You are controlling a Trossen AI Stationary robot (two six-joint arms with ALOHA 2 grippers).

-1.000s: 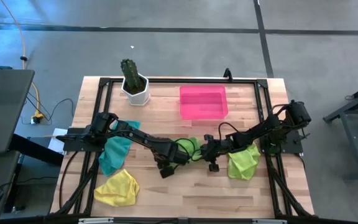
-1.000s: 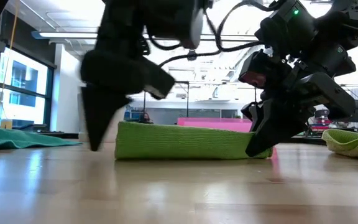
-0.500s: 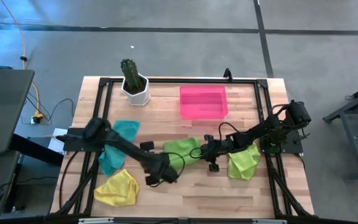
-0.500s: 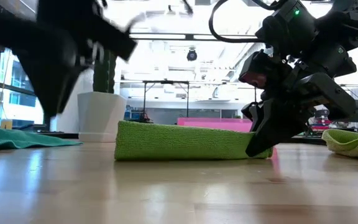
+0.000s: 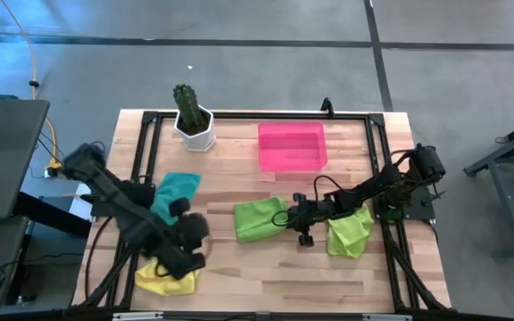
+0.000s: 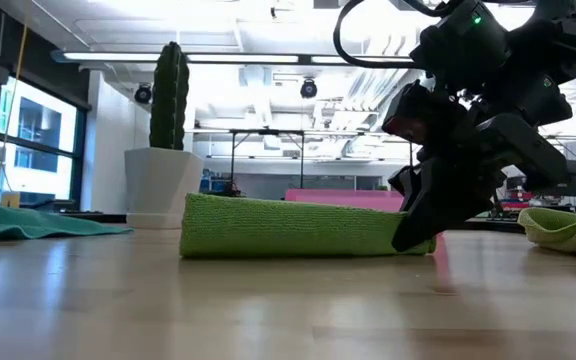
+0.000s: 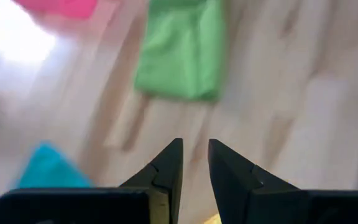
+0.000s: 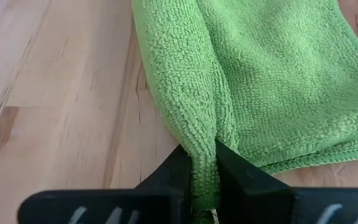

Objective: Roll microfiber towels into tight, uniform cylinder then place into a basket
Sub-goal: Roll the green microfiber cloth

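A lime green towel [image 5: 259, 219] lies folded at the table's middle; it also shows in the low view [image 6: 298, 228]. My right gripper [image 5: 286, 217] is shut on its right end. My left gripper [image 5: 193, 250] hangs high over the near-left part of the table, above the yellow towel [image 5: 163, 278]. Its fingers [image 7: 195, 152] stand slightly open with nothing between them. The teal towel [image 5: 175, 191] lies at the left. A second green towel [image 5: 351, 232] lies crumpled at the right. The pink basket [image 5: 293, 146] stands at the far middle. My right gripper pinches a thick folded edge [image 8: 202, 149] at the towel's right end between its two fingers [image 8: 179, 169]. The fingers come slanting down from the table's right side. The towel lies flat on the table, stretching away from the fingers toward the left.
A white pot with a cactus [image 5: 193, 120] stands at the far left. A black frame [image 5: 239, 114] runs round the table's edges. Bare wood lies near the front edge, between the yellow towel and the crumpled green one.
My left gripper has left the green towel's left end, risen, and swung toward the table's near-left corner, turning as it went; it is now out of the low view. The green towel stays on the table, held at its right end by my right gripper.
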